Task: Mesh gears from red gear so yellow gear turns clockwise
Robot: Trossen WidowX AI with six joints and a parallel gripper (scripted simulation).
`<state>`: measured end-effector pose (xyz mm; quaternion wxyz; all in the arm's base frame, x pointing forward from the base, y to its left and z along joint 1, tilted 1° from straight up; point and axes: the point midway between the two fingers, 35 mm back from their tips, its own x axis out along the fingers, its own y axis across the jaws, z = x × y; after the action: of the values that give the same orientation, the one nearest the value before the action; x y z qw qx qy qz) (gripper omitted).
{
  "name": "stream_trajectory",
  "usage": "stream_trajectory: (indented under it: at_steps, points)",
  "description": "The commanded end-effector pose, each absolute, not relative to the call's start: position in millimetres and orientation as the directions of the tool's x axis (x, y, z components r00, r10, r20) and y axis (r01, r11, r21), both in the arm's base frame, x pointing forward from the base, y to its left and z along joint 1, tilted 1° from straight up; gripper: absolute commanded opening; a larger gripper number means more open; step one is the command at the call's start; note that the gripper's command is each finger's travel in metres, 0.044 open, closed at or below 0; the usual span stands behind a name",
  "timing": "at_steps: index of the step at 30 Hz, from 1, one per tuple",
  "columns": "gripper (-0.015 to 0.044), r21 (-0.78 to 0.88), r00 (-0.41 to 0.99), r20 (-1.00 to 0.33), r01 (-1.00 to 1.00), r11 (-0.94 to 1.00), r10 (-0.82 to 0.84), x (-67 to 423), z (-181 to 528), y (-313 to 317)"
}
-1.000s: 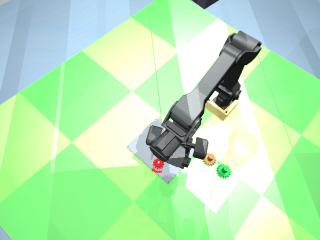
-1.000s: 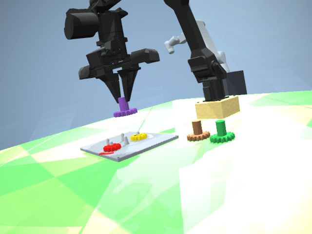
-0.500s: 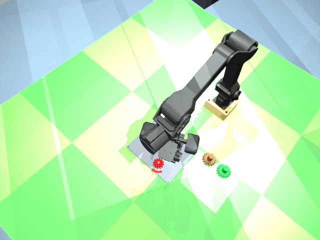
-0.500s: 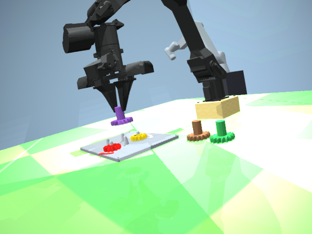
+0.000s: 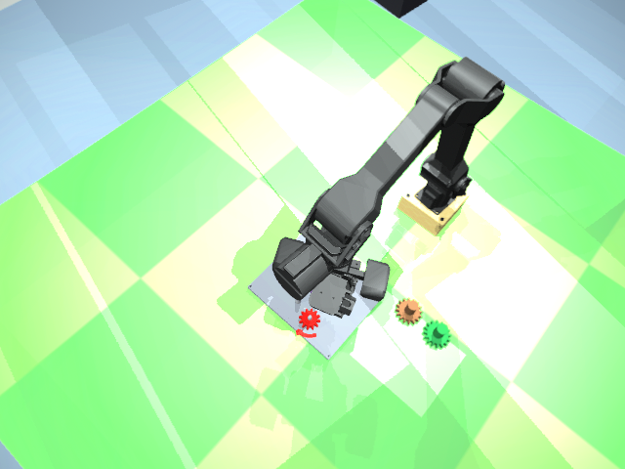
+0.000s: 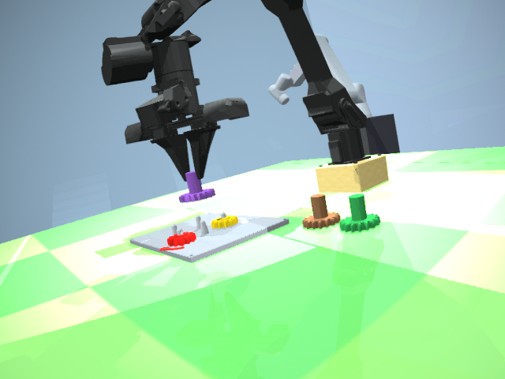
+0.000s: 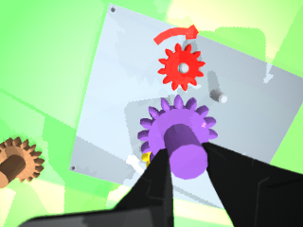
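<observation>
Grey board (image 5: 329,348) (image 6: 260,231) (image 7: 95,118): bears one red gear (image 5: 309,321) (image 6: 181,238) (image 7: 176,67) with a red arrow beside it, one yellow gear (image 6: 224,221) (image 7: 146,158), and bare pegs.
Gripper (image 6: 193,178) (image 7: 184,152): closed on the stem of one purple gear (image 6: 196,194) (image 7: 177,120), held above the board, clear of it.
Table (image 5: 201,353) (image 6: 252,309) (image 7: 28,109): green and cream checks; one orange-brown gear (image 5: 408,311) (image 6: 320,220) (image 7: 23,161) and one green gear (image 5: 437,334) (image 6: 359,223), stems upright, near each other; one wooden base block (image 5: 421,217) (image 6: 336,179) under the arm.
Surroundings: pale blue.

Wooden block (image 5: 423,214) (image 6: 337,179) on table; dark box (image 5: 400,6) (image 6: 385,133), pale grey jointed shape (image 6: 334,61) in background.
</observation>
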<state>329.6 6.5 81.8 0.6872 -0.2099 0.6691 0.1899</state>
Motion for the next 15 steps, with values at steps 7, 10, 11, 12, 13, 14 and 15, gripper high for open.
stream_trajectory:
  at_steps: [7,10,11,12,13,14,15]
  points:
    - [0.0,-0.038,0.032,-0.999,-0.565,0.824,-0.024,329.7,80.3,5.9]
    - [0.0,-0.039,0.032,-0.999,-0.598,0.801,-0.024,329.7,77.2,6.0]
    - [0.0,-0.039,0.032,-0.999,-0.612,0.79,-0.024,329.7,75.8,6.0]
    - [0.0,-0.039,0.032,-0.999,-0.625,0.779,-0.024,329.7,74.2,5.9]
    - [0.0,-0.039,0.032,-0.999,-0.638,0.769,-0.024,329.6,72.7,5.8]
    - [0.0,-0.039,0.032,-0.999,-0.649,0.76,-0.024,329.6,71.1,5.7]
    - [0.0,-0.04,0.032,-0.999,-0.658,0.752,-0.024,329.6,69.6,5.6]
